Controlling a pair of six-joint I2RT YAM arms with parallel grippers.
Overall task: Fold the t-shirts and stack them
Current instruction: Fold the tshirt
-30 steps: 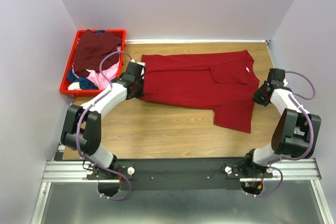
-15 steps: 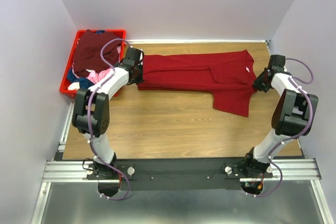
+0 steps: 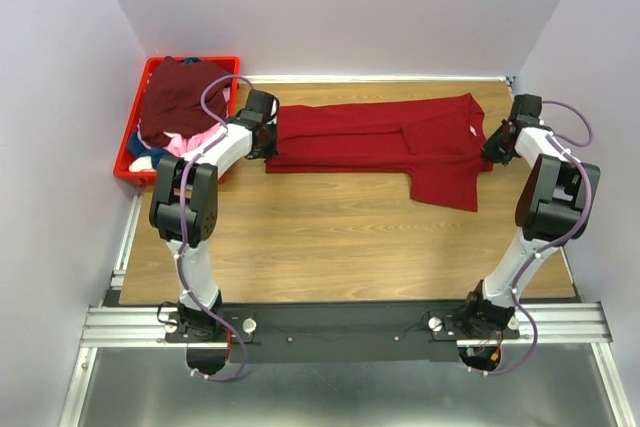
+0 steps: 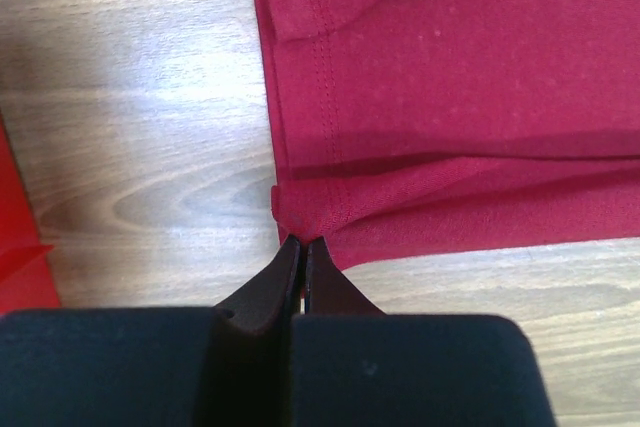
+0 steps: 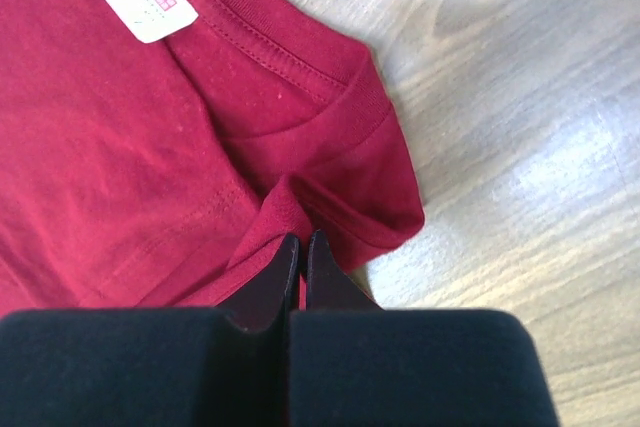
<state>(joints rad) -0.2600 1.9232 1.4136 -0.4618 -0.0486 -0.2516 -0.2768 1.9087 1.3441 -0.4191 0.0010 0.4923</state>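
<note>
A bright red t-shirt (image 3: 380, 137) lies lengthwise across the far part of the table, folded over on itself, with one sleeve hanging toward the near side at the right. My left gripper (image 3: 268, 139) is shut on the shirt's bottom hem corner (image 4: 300, 222) at its left end. My right gripper (image 3: 492, 143) is shut on a fold of the shirt (image 5: 290, 212) by the neck, near the white label (image 5: 150, 4). More t-shirts, dark maroon (image 3: 180, 92), pink (image 3: 205, 137) and blue, lie piled in the crate.
A red plastic crate (image 3: 128, 172) stands at the far left, against the left wall, close to my left arm. Bare wooden table (image 3: 330, 237) lies between the shirt and the arm bases. Walls close in the left, far and right sides.
Both grippers have moved toward the far edge, carrying the shirt's near edge with them. The shirt has folded lengthwise into a narrower band.
</note>
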